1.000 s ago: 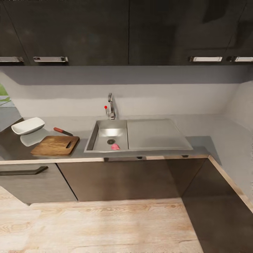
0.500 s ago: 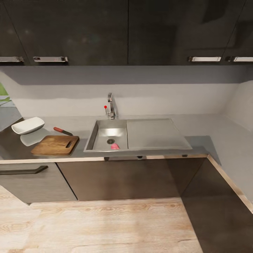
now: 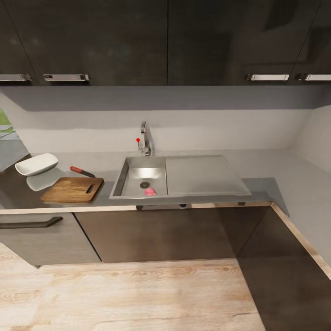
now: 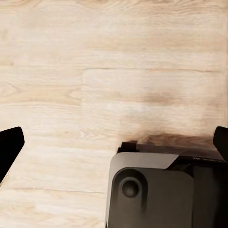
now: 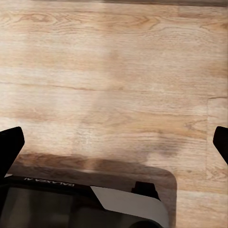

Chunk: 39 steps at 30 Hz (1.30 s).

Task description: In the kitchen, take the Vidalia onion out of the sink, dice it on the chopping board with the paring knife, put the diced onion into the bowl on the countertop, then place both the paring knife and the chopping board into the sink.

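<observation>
Onion (image 3: 150, 191) pinkish, in sink (image 3: 138, 177) near drain, not yet fetched; board (image 3: 72, 190), knife (image 3: 82, 172), bowl (image 3: 37, 164) staged left of sink on surface (image 3: 266, 184) for dicing; left gripper (image 4: 114, 142) and right gripper (image 5: 114, 142) spread wide over floor (image 3: 138, 294), empty, robot short of sink

We stood in a home kitchen. A grey countertop (image 3: 257, 184) carried a sink (image 3: 202, 174) with a chrome tap (image 3: 145, 140), dark cabinets (image 3: 161, 230) ran below and above it, a chopping board (image 3: 71, 190) and bowl (image 3: 37, 164) lay out, and the floor (image 3: 138, 294) was pale wood.
</observation>
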### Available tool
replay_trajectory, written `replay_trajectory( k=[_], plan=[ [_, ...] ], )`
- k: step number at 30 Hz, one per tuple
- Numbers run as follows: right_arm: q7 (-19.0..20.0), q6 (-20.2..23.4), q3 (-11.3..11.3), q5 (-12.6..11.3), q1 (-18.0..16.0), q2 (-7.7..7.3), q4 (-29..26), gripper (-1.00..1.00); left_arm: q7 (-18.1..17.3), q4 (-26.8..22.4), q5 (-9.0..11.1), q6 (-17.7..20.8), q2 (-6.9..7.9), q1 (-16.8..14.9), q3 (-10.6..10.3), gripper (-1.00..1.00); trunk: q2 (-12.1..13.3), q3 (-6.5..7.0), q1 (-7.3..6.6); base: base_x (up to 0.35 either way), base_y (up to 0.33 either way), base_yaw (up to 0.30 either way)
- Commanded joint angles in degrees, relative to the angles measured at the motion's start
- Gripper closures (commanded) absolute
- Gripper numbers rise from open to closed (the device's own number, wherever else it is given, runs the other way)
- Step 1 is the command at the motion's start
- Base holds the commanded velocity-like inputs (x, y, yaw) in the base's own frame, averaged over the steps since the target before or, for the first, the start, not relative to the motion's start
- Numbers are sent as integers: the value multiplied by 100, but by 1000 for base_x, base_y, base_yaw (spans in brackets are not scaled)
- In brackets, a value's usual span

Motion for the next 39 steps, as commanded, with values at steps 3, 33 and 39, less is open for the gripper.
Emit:
replay_trajectory(
  k=[3,33,39],
  plan=[
    [-2,-21,40,-38,-5,1,8,-100,20,-249,13,294,-15,-230,-163,-100,-7,-8,2,0,0,0],
    [-6,-22,33,-35,-5,-14,8,-100,19,-1711,36,3358,-493,-3743,-765,-100,-7,-8,2,0,0,0],
    [-7,-22,31,-29,-5,-17,8,-100,25,-1704,46,3654,-546,-4476,-764,-100,-7,-8,2,0,0,0]
  ],
)
